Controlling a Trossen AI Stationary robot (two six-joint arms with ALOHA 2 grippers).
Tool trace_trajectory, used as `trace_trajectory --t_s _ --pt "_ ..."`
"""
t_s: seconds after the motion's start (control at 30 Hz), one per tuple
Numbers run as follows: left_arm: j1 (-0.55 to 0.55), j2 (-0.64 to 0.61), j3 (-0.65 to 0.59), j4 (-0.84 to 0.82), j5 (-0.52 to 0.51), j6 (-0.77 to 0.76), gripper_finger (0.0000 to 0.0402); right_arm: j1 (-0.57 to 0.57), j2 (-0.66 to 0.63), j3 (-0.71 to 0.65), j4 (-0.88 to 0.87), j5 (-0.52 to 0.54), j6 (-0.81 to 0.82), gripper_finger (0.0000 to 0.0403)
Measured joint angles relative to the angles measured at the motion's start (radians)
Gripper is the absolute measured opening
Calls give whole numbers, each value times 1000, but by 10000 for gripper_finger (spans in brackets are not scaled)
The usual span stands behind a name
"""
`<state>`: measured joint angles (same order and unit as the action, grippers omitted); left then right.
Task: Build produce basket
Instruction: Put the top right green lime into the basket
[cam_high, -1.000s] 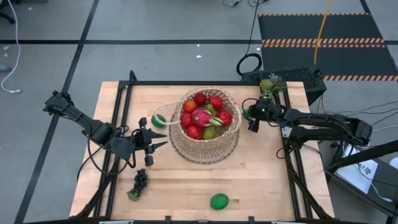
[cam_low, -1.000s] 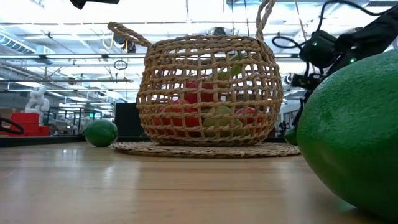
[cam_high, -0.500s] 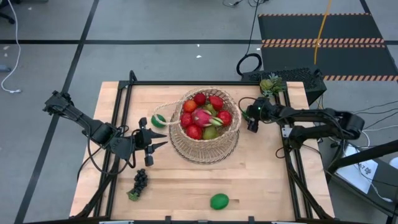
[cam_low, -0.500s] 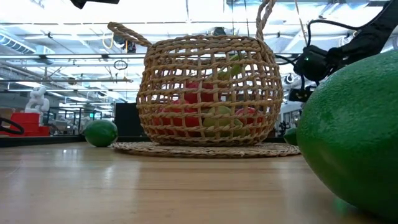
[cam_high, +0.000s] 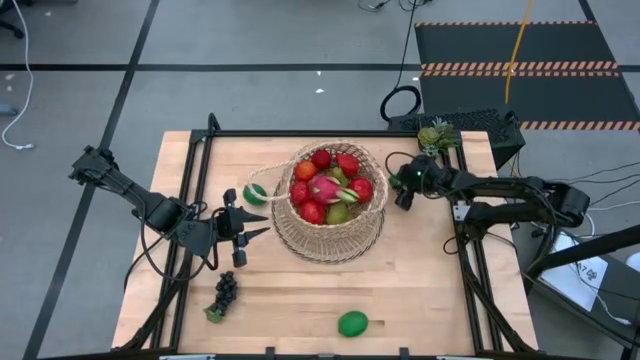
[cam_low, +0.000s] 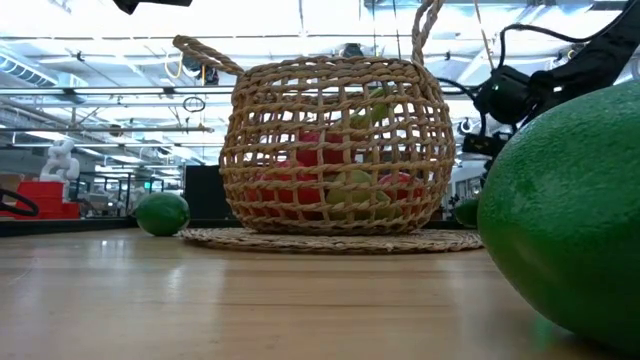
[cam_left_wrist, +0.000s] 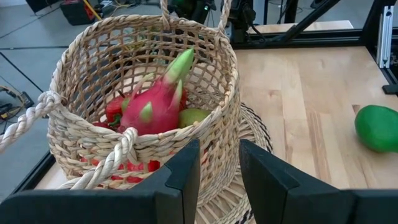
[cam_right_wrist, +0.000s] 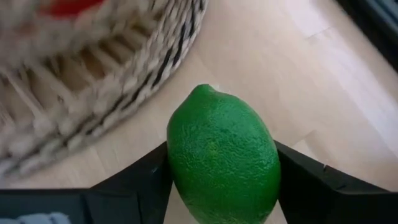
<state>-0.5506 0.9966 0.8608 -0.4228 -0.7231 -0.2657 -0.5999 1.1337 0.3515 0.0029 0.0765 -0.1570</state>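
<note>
Limes: 3, one loose on surface, one beside basket, one clasped by right hand | grapes: 1 bunch | left hand: fingers narrowly parted, empty

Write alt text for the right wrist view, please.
A green lime sits between the right end effector's two dark fingers, just above a light wooden table. The blurred woven basket stands close behind it.
</note>
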Motion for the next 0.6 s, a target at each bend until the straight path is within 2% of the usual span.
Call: trace_trajectory --t_s 0.2,0.6 --pt "0 0 0 0 0 0 113 17 -107 0 -18 -1 129 238" --pt "0 0 0 1 0 0 113 146 -380 0 -45 -1 264 234"
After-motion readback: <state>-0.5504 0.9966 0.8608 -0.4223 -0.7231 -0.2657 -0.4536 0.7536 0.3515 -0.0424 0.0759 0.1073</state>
